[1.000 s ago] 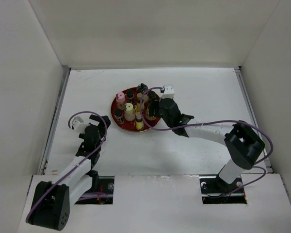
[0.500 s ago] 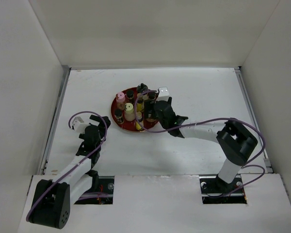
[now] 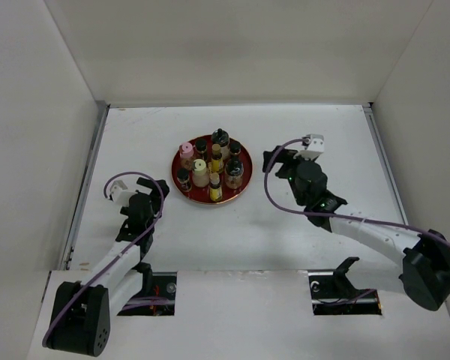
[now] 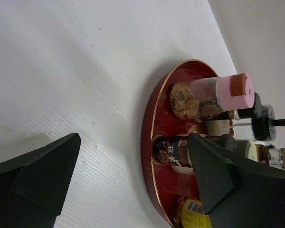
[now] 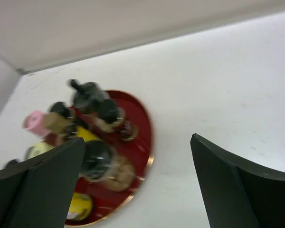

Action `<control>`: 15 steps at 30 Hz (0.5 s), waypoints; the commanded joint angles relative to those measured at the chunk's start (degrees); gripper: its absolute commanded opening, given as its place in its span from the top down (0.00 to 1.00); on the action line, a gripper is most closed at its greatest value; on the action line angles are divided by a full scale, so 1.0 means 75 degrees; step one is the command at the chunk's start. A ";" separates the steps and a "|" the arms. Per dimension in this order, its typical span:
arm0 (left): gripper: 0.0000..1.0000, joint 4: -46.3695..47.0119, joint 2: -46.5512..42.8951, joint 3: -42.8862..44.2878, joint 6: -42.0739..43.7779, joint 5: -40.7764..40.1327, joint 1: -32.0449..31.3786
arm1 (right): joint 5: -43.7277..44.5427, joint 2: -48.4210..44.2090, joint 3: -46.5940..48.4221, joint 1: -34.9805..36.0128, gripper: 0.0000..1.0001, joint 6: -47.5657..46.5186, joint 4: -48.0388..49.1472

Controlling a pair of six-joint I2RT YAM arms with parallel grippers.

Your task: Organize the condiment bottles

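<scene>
With the condiment bottles [image 3: 210,166] clustered on the red tray [image 3: 246,184] and both the left jaws, near the tray, and the right jaws, farther off, open and empty, gathering looks done, so any next move means lifting one bottle cleanly from crowded neighbours.

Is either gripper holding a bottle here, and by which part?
Nothing is held. The right gripper is open and empty, right of the red round tray; the left gripper is open and empty too. The small condiment bottles stand on the tray.
</scene>
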 commanded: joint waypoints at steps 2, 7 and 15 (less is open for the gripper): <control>0.00 -0.0075 0.0052 0.0365 0.0051 0.0110 0.0115 | 0.0113 -0.0281 -0.0863 -0.0701 0.00 0.0763 0.0451; 0.00 -0.0121 0.0087 0.0412 0.0086 0.0110 0.0103 | -0.0051 -0.0141 -0.1122 -0.1101 0.00 0.0870 0.0639; 0.00 -0.0040 0.0087 0.0447 0.0086 0.0075 0.0021 | -0.0192 0.0000 -0.1309 -0.1113 0.00 0.0870 0.0827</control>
